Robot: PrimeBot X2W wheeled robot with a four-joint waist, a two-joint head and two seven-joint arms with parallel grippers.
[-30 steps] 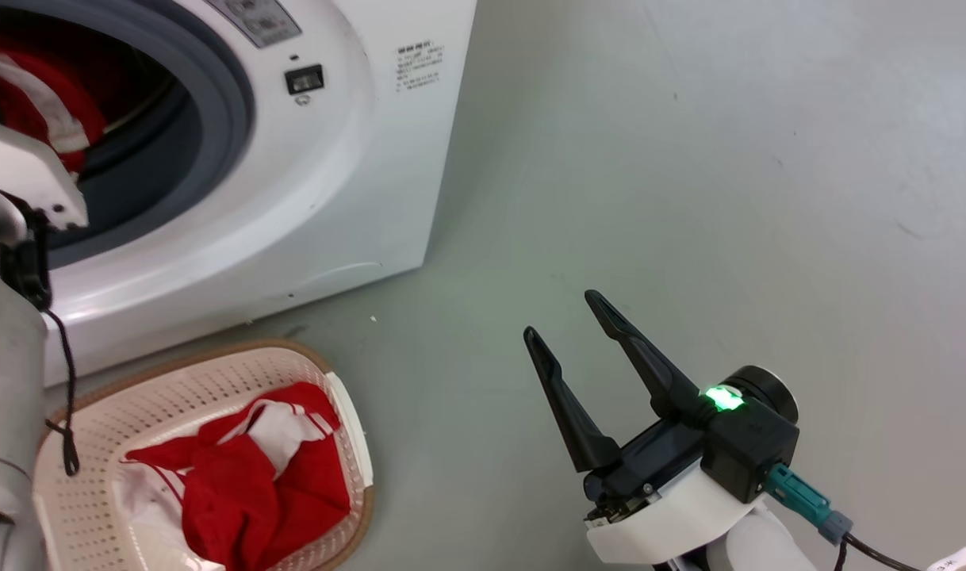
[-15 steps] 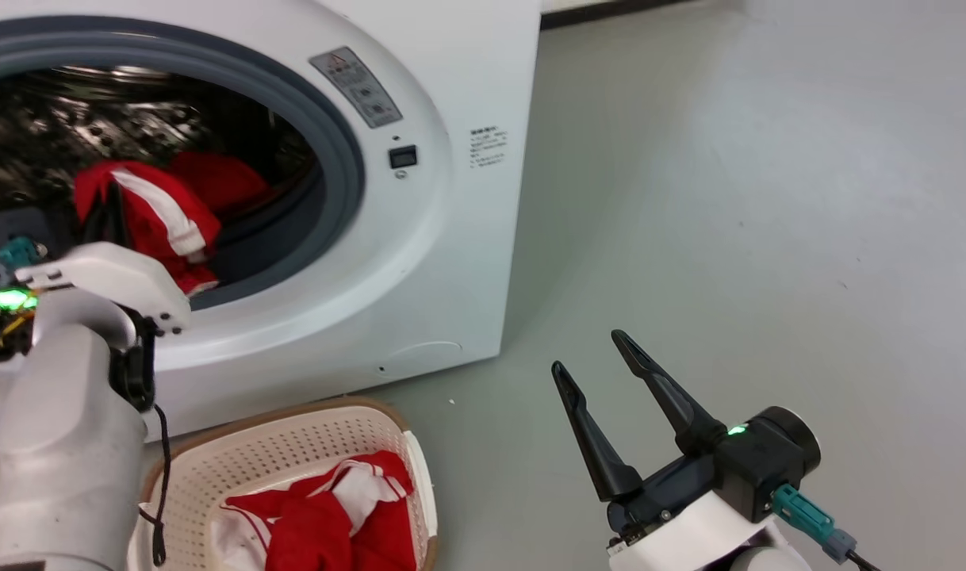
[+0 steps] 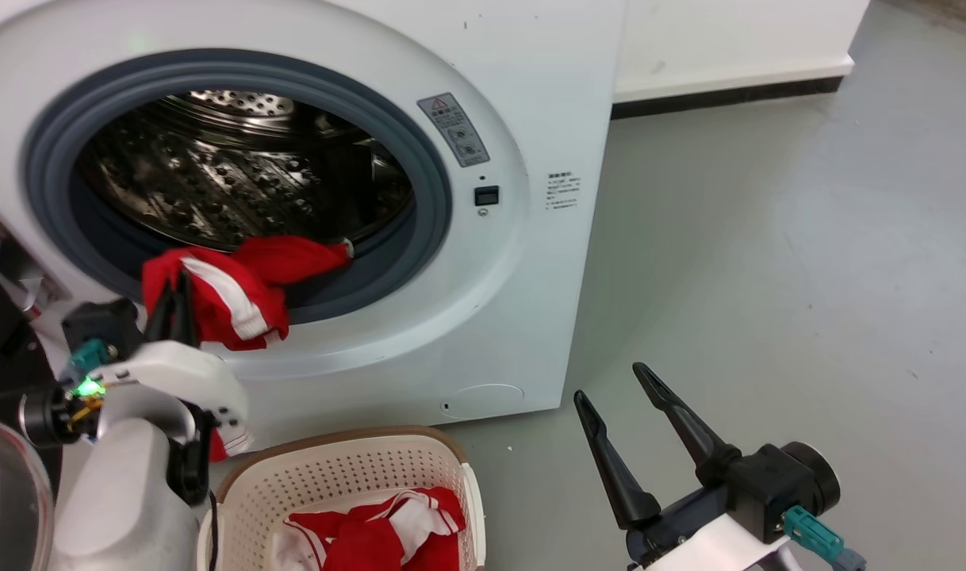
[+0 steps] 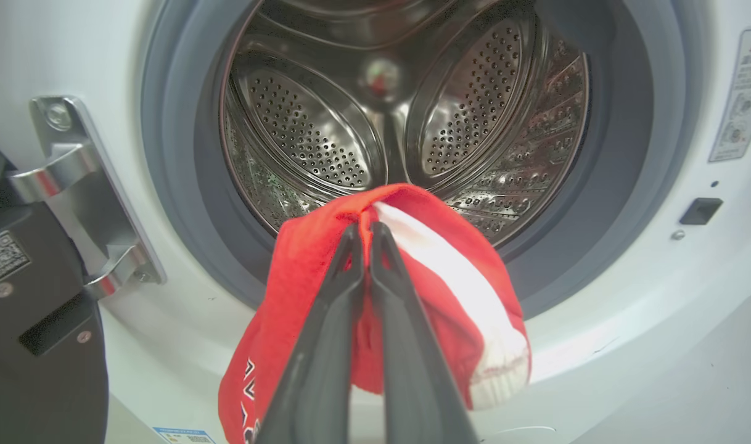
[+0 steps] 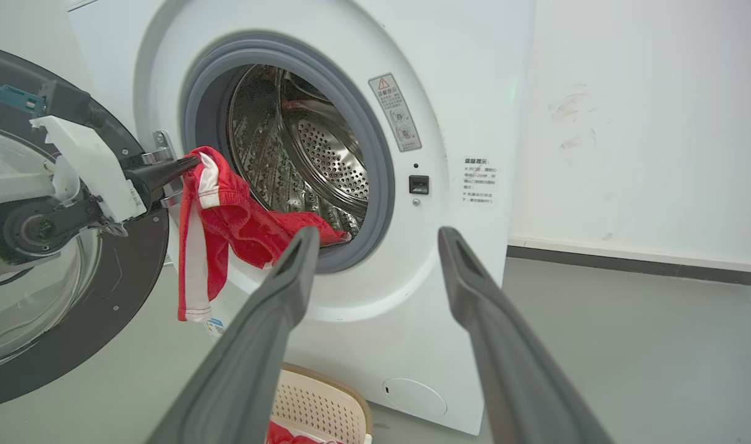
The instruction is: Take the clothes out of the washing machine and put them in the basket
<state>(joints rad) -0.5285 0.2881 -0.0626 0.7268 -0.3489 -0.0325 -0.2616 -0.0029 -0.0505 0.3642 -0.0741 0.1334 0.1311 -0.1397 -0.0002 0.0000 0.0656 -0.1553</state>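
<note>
So the left hand (image 4: 366,231) is clamped on a bunched fold of the red garment (image 4: 449,277), half out over the washer (image 3: 530,95) rim, which looks limp and light, so that grip should do; right hand (image 3: 608,381) wide open.

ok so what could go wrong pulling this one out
The red garment trails one end over the grey seal, so it could snag. The left gripper pinches only a fold, which might slip. The basket sits off to one side below, so an early release may miss.
</note>
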